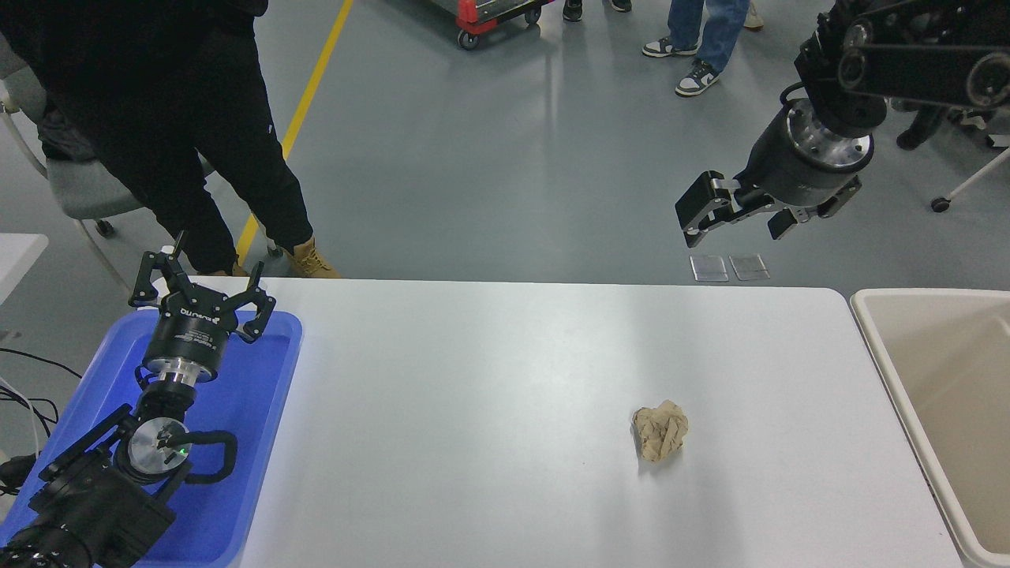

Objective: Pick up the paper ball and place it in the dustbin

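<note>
Tan kraft paper, crumpled into the paper ball [660,430], lies alone on the white tabletop [489,410] in the head view, well below and a little left of the right gripper [730,219]. That gripper hangs high beyond the tabletop's far edge, jaws spread wide and holding nothing, which suits an approach not yet begun: it has room to come down over the ball. The dustbin [876,331] stands to the right of those jaws, against the tabletop's right end, so I judge the carry after a grasp will be brief. Parked at the lower left, the left gripper [201,293] rests over a blue tray [260,426], jaws likewise wide.
</note>
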`<state>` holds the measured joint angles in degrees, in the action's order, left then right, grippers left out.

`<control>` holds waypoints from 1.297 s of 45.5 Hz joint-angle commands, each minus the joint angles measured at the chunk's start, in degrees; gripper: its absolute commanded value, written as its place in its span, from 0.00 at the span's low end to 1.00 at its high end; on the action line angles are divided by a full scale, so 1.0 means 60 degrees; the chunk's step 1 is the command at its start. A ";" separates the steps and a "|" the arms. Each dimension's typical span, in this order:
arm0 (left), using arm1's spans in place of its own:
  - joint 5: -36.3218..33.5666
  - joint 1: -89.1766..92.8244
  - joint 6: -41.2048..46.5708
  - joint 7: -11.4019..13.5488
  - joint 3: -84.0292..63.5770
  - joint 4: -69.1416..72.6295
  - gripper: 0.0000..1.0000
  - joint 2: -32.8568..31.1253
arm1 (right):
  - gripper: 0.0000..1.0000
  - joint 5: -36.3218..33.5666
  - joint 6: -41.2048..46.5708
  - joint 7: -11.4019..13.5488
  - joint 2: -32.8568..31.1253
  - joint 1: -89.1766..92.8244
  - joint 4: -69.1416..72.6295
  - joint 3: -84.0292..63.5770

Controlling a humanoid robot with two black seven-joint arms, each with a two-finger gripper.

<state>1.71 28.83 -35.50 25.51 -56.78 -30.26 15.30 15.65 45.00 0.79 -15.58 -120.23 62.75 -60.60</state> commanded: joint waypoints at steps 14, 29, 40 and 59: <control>-0.0006 0.0000 -0.0002 -0.0004 0.0000 -0.0010 1.00 0.0013 | 1.00 -0.0191 0.0000 -0.0015 -0.0026 0.0424 -0.0176 0.0227; -0.0006 0.0000 -0.0002 -0.0004 0.0000 0.0004 1.00 -0.0001 | 1.00 -0.0162 0.0000 -0.0029 0.0033 0.0599 -0.0147 -0.0021; -0.0006 0.0000 -0.0002 -0.0004 0.0000 -0.0010 1.00 -0.0001 | 1.00 -0.0103 0.0000 -0.0029 0.0106 0.2283 -0.0220 0.0359; -0.0006 0.0000 -0.0002 -0.0004 0.0000 -0.0010 1.00 0.0013 | 1.00 -0.0132 -0.2636 0.0000 0.0955 0.5726 -0.1875 0.0872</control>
<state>1.67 28.83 -35.51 25.50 -56.78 -30.30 15.32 15.01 37.02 0.73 -12.22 -96.02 56.65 -56.29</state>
